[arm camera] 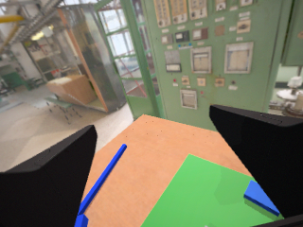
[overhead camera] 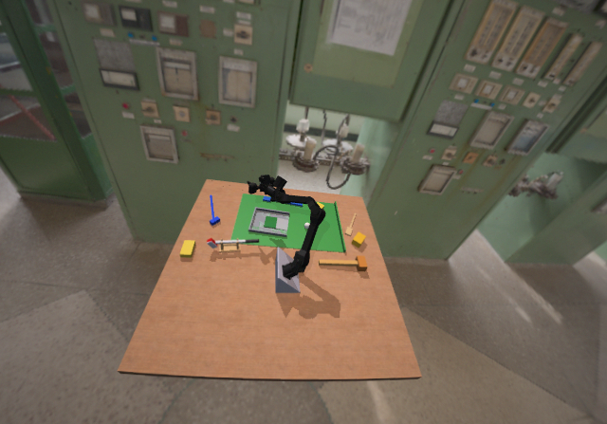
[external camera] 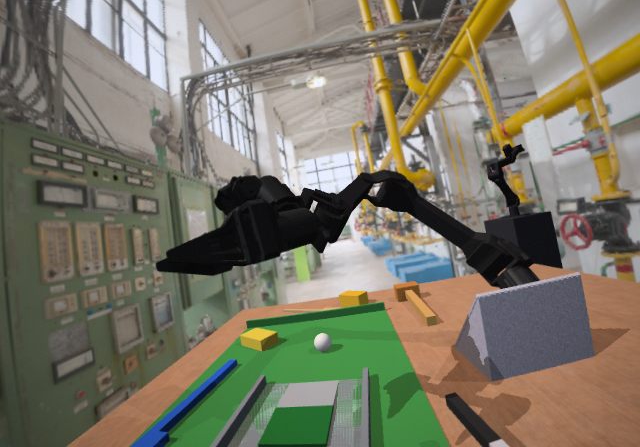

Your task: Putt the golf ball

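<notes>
The red putter (overhead camera: 232,241) lies on a small stand at the left edge of the green mat (overhead camera: 328,233) (external camera: 361,328) (arm camera: 204,194), red head to the left; only its black grip (external camera: 467,419) shows in the exterior view. The white golf ball (overhead camera: 306,224) (external camera: 322,342) rests on the mat, right of the grey ramp and raised green (overhead camera: 269,221) (external camera: 297,424). My gripper (overhead camera: 252,185) (external camera: 165,265) (arm camera: 153,120) is open and empty, high above the mat's far left corner, far from the putter.
A blue putter (overhead camera: 211,210) (arm camera: 101,180) lies left of the mat. A blue bar (external camera: 191,398) (arm camera: 260,196) lies along the mat's far edge. Yellow blocks (overhead camera: 187,248) (overhead camera: 358,238) (external camera: 258,338), a wooden mallet (overhead camera: 342,263) (external camera: 419,305) and a grey wedge (overhead camera: 285,272) (external camera: 532,323) at my base stand around.
</notes>
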Controlling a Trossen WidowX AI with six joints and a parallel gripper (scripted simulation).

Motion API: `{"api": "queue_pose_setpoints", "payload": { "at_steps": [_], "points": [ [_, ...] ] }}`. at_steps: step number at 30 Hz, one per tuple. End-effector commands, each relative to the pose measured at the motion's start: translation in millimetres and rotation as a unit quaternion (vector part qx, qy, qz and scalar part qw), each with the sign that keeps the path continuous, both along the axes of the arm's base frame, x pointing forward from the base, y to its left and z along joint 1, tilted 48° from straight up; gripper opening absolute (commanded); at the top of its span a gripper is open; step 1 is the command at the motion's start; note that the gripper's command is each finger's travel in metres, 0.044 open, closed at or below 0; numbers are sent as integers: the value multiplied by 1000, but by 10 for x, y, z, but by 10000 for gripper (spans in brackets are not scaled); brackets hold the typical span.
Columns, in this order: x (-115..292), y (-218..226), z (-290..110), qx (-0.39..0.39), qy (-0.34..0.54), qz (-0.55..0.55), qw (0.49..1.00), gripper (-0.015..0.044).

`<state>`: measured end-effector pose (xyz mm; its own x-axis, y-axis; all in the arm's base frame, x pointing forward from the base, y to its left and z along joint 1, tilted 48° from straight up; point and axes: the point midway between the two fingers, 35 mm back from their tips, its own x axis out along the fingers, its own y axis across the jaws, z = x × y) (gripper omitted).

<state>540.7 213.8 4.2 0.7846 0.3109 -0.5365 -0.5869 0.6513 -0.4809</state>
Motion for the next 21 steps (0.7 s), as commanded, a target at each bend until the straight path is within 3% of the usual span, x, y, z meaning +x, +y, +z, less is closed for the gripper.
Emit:
{"api": "queue_pose_setpoints", "payload": {
  "at_steps": [1, 11, 21],
  "points": [
    [-561, -8, -561, -100, 118, 15, 988, 440],
    [-1822, -349, -1209, -313, 323, 70, 890, 440],
    [-2871, -900, -1151, -504, 463, 145, 715, 440]
  ]
}}
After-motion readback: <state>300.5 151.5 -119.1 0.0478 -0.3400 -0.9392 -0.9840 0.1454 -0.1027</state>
